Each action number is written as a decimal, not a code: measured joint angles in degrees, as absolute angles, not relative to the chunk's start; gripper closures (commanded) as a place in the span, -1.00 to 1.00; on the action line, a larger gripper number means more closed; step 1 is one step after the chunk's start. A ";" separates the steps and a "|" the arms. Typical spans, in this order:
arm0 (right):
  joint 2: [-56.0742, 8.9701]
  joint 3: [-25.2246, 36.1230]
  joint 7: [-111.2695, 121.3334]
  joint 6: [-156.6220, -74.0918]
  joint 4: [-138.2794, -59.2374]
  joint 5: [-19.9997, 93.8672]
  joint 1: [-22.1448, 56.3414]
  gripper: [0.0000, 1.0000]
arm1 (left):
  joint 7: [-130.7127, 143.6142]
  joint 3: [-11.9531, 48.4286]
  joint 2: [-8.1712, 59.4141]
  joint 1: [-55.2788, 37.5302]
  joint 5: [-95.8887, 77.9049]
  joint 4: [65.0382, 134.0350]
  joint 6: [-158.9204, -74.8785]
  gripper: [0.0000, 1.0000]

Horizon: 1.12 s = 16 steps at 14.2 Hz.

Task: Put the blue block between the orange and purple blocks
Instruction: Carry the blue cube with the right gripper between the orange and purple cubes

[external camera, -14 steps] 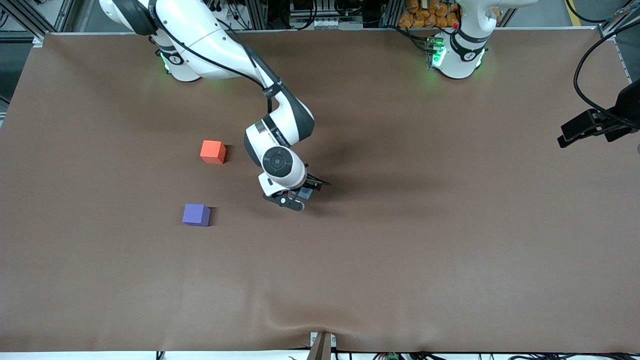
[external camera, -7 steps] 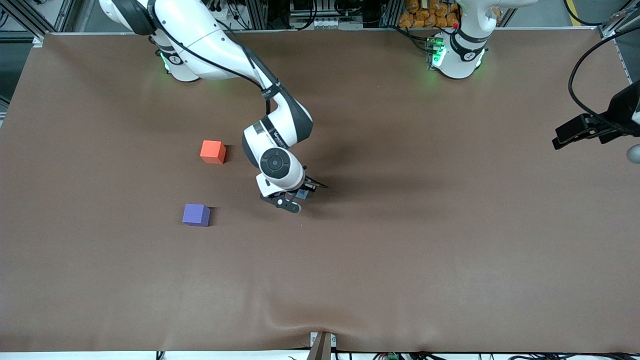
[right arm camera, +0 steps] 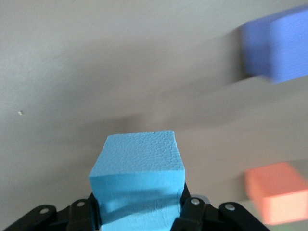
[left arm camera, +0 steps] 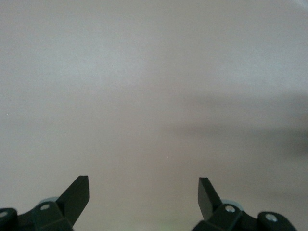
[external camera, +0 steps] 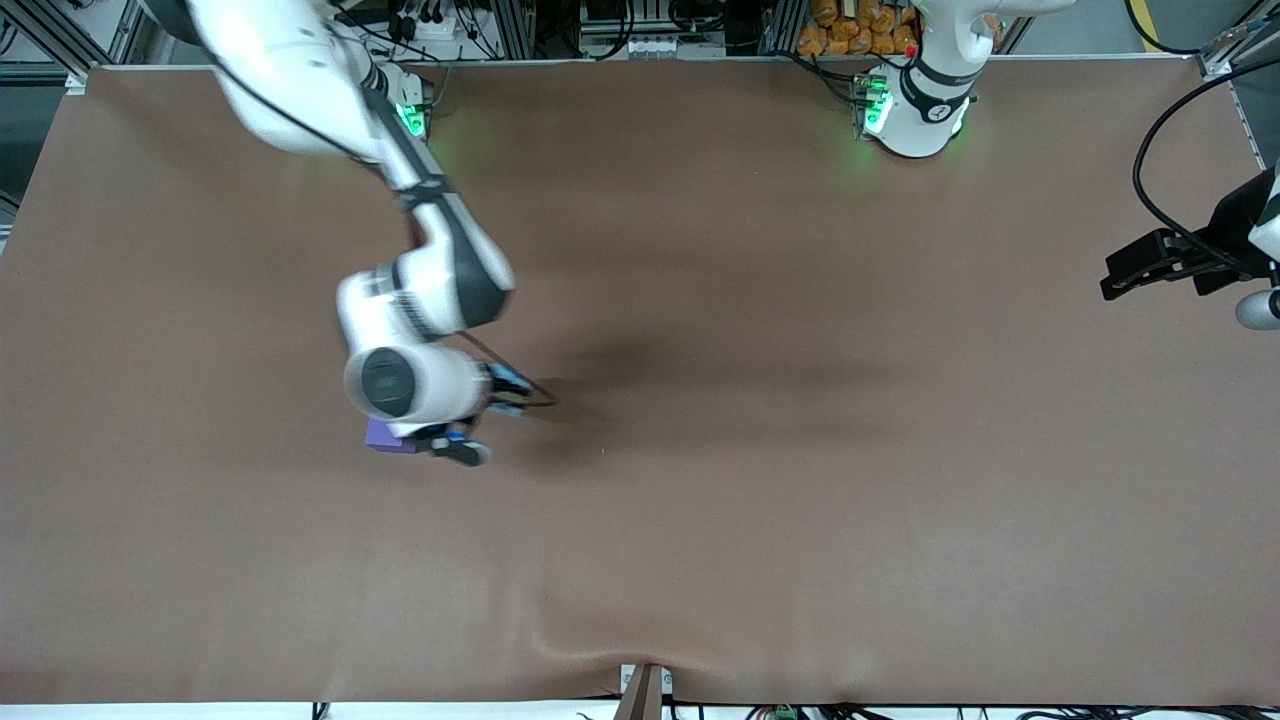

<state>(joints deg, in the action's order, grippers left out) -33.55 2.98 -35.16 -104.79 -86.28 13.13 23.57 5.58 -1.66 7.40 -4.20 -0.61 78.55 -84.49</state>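
Observation:
My right gripper (external camera: 455,447) is shut on the sky-blue block (right arm camera: 139,173), which fills the space between its fingers in the right wrist view. In the front view it hangs over the table just beside the purple block (external camera: 380,437), which the wrist half covers. The right arm hides the orange block in the front view. The right wrist view shows both the purple block (right arm camera: 276,45) and the orange block (right arm camera: 279,192) on the table, apart from each other. My left gripper (external camera: 1150,265) is open and empty and waits at the left arm's end of the table.
The brown table cover (external camera: 800,500) has a raised wrinkle at the edge nearest the front camera (external camera: 600,640). The left wrist view shows only bare cover between the open fingers of my left gripper (left arm camera: 143,185).
My right arm has swung with the blue block from the table's middle toward the right arm's end, and now covers the orange block and part of the purple one. The left gripper barely shifted.

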 measured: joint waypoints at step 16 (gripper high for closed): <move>-22.31 2.72 -16.47 -121.16 -115.75 4.03 16.58 0.16 | 6.19 -1.35 5.56 -4.15 -0.59 81.45 -84.94 -1.00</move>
